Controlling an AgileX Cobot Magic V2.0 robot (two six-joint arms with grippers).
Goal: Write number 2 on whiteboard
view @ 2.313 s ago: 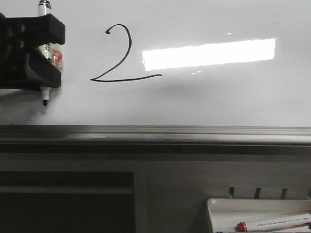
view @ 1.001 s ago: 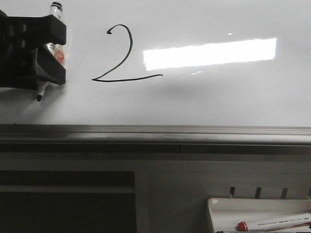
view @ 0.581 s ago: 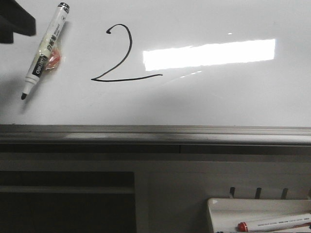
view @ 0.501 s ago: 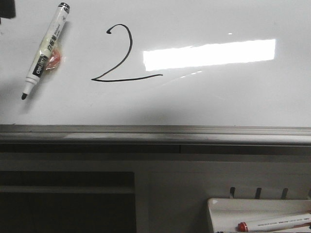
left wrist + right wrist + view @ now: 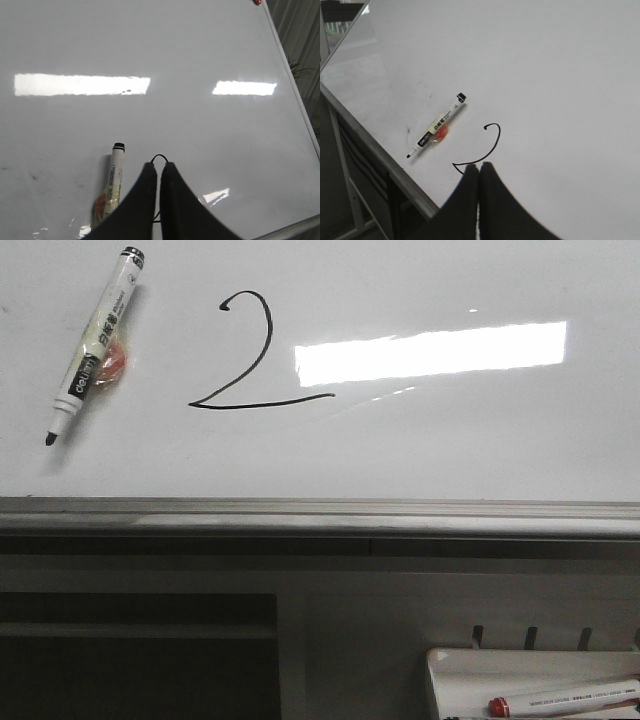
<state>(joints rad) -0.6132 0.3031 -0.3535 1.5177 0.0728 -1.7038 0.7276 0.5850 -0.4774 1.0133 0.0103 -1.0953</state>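
Note:
A black number 2 (image 5: pixel 245 352) is drawn on the whiteboard (image 5: pixel 450 450), left of the bright light reflection. A white marker (image 5: pixel 91 345) with an orange tag lies loose on the board, left of the digit, its tip toward the near edge. Neither gripper shows in the front view. In the left wrist view my left gripper (image 5: pixel 159 165) is shut and empty above the board, with the marker (image 5: pixel 113 180) beside it and the digit's curl (image 5: pixel 159 156) at its tips. In the right wrist view my right gripper (image 5: pixel 479 166) is shut and empty above the digit (image 5: pixel 487 145); the marker (image 5: pixel 439 129) lies beyond.
The board's grey metal edge strip (image 5: pixel 320 515) runs along its near side. Below at the right, a small white tray (image 5: pixel 470 670) holds a red-capped marker (image 5: pixel 565 699). A dark recess (image 5: pixel 130 660) lies below at the left.
My left gripper let go of the marker and drew away out of the front view. The marker now lies tilted on the board. The digit is unchanged.

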